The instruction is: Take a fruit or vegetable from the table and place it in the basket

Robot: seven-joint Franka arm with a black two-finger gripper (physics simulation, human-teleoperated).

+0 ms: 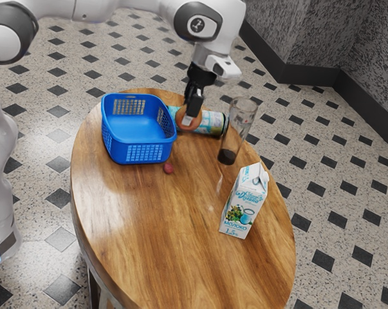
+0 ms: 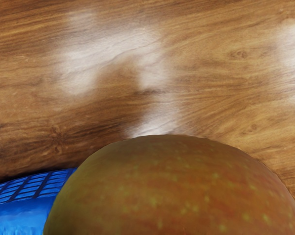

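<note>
With my jaws (image 1: 190,118) I am grasping the brownish round fruit (image 2: 176,191). It is held above the desk (image 1: 187,219), near the blue basket (image 1: 140,153), and not inside. In the exterior view, it covers part of the can (image 1: 212,122).

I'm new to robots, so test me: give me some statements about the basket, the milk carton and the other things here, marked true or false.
1. The basket is blue. True.
2. The milk carton lies on its side. False: it stands upright.
3. The patterned can lies on its side. True.
4. The large fruit is inside the basket. False: it is at the end effector, outside the basket.
</note>
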